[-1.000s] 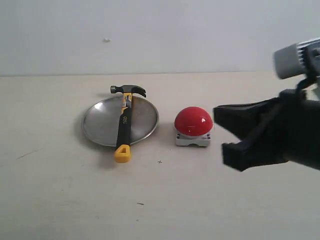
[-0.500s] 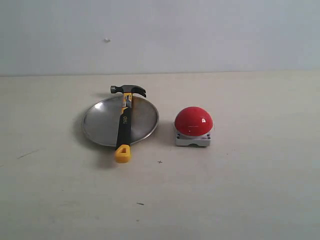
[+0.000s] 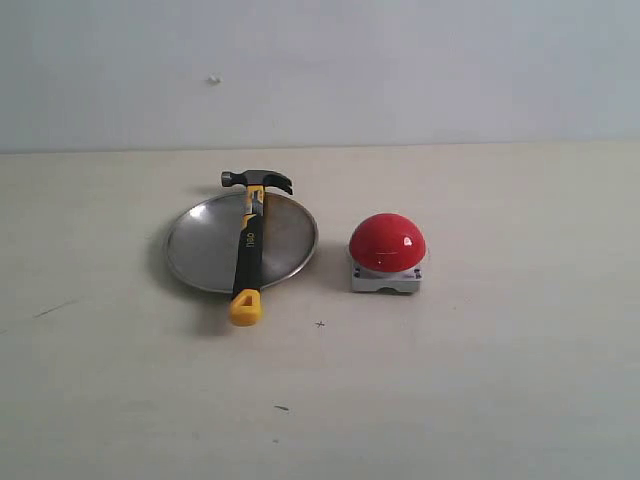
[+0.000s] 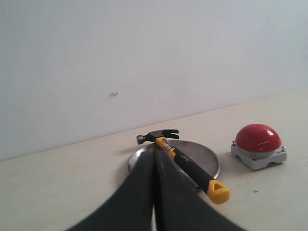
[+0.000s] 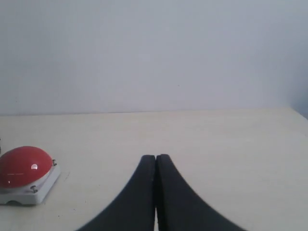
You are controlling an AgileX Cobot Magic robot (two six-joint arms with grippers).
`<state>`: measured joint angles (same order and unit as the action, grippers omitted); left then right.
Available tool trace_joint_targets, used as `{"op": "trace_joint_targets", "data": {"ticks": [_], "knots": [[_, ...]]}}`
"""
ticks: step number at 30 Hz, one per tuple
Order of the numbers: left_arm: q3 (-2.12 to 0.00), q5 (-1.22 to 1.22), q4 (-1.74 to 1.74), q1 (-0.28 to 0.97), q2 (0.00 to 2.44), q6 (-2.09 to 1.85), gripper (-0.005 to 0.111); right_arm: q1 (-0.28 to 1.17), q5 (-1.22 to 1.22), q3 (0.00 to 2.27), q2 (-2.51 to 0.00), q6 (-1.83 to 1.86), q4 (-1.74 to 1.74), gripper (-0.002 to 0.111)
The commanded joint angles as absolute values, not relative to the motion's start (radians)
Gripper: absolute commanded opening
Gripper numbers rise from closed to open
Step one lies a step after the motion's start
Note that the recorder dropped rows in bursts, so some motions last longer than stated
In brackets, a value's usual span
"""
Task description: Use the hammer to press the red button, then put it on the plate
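Observation:
The hammer [image 3: 249, 244] lies across the silver plate [image 3: 205, 245], its dark head past the far rim and its yellow butt past the near rim. The red button [image 3: 387, 243] sits on its grey base right of the plate. Neither gripper shows in the exterior view. In the left wrist view my left gripper [image 4: 154, 154] is shut and empty, with the hammer [image 4: 185, 160], plate [image 4: 204, 157] and red button [image 4: 258, 137] beyond it. My right gripper [image 5: 155, 158] is shut and empty, above the bare table, with the red button [image 5: 23, 166] off to one side.
The pale tabletop [image 3: 450, 400] runs back to a plain white wall [image 3: 400, 70]. A few small dark specks [image 3: 281, 407] mark the near table surface.
The right arm, which stood open at the right of the exterior view a second ago, has pulled out of that view. Hammer, plate and button have not moved.

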<state>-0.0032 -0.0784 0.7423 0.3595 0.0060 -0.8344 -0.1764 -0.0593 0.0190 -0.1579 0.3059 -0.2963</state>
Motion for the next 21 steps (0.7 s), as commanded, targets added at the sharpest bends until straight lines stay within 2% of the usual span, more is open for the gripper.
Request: {"op": "trace_joint_targets", "data": {"ticks": [1, 13, 21], "knots": [[0.0, -0.081, 0.743, 0.358, 0.0, -0.833, 0.0, -0.182, -0.151, 0.016, -0.108, 0.34, -0.286, 0.0], [0.0, -0.081, 0.743, 0.358, 0.0, -0.833, 0.0, -0.182, -0.358, 0.016, -0.006, 0.309, -0.289, 0.0], [0.0, -0.081, 0.743, 0.358, 0.0, -0.833, 0.0, -0.182, -0.376, 0.007, 0.0, 0.215, -0.294, 0.0]]}}
